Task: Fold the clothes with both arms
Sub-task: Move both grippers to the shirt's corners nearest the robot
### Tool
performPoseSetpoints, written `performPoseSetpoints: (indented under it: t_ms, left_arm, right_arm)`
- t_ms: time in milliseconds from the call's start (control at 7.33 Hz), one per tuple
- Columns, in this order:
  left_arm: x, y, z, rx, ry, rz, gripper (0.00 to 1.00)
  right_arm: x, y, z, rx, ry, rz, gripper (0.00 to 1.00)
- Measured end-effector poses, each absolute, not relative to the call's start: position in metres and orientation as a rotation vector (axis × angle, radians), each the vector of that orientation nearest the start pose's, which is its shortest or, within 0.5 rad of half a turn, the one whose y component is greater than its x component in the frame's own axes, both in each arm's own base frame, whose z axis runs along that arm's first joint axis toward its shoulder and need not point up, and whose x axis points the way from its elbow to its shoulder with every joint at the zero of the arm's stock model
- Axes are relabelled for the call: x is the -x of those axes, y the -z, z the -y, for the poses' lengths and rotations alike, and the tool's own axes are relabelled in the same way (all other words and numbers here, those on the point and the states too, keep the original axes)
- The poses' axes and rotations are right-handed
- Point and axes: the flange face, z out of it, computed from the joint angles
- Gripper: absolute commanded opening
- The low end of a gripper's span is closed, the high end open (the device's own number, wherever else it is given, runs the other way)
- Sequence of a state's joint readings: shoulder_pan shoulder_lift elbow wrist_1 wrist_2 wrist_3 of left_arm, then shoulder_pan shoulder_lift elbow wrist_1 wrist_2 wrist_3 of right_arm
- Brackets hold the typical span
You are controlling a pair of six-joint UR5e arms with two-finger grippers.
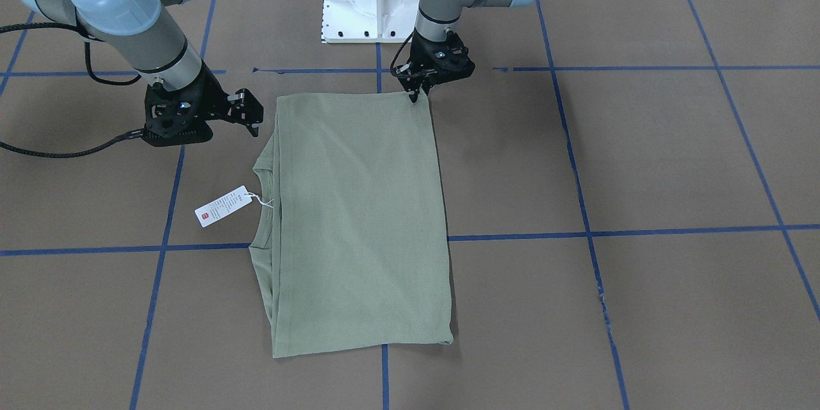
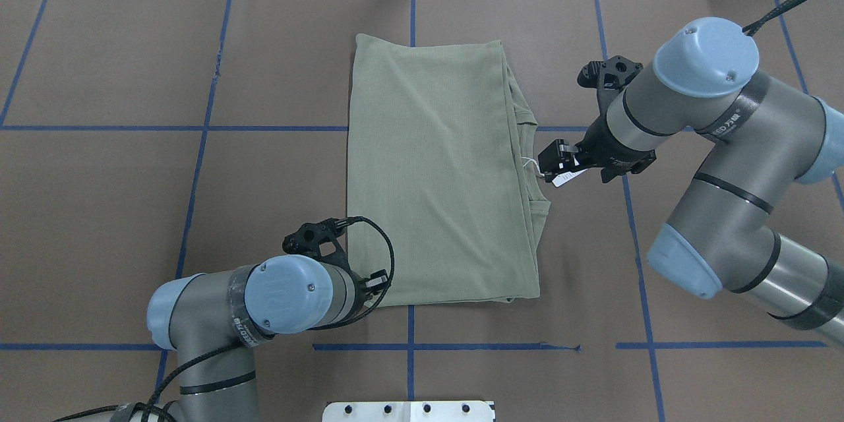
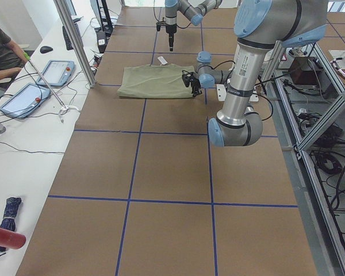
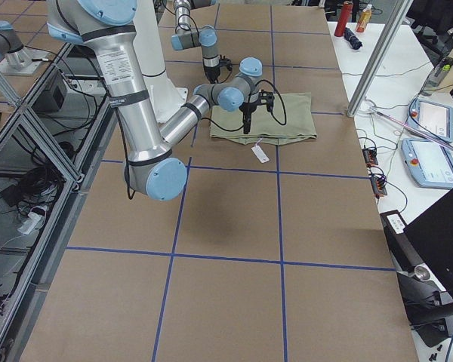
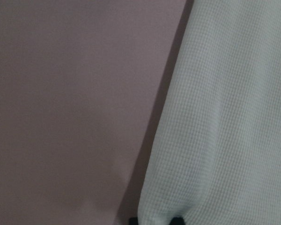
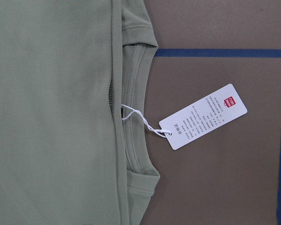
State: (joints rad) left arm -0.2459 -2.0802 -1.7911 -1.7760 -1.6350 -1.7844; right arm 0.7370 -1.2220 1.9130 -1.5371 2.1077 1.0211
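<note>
The olive-green shirt (image 1: 359, 218) (image 2: 435, 171) lies flat on the brown table, folded into a long rectangle. Its collar (image 6: 136, 108) and white hang tag (image 1: 222, 206) (image 6: 208, 117) stick out on the robot's right side. My left gripper (image 1: 415, 95) is down at the shirt's near corner on the robot's left. The left wrist view shows the shirt's edge lying beside bare table, and the gripper is still closing, not yet shut on the shirt. My right gripper (image 1: 250, 112) (image 2: 552, 159) hovers open just off the collar edge, over the tag, holding nothing.
The white pedestal base (image 1: 368, 0) stands at the robot's edge of the table, just behind the shirt. Blue tape lines (image 1: 640, 230) grid the brown surface. A side bench with tablets (image 3: 52, 72) and a seated person (image 3: 0, 49) runs along the far edge.
</note>
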Motion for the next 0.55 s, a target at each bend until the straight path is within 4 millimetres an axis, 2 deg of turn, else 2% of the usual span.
performPoseSetpoints:
  t_ms: [273,545]
  left_arm:
    - [-0.588,-0.242,0.279,0.046,0.393,-0.956,0.0]
    - [-0.586,-0.231,0.278,0.049,0.388,-0.978,0.0]
  right_arm:
    - [0.377,-0.31,0.445,-0.003,0.015,0.872,1.0]
    - [0.397,-0.304,0.425,0.024,-0.04,0.869,1.0]
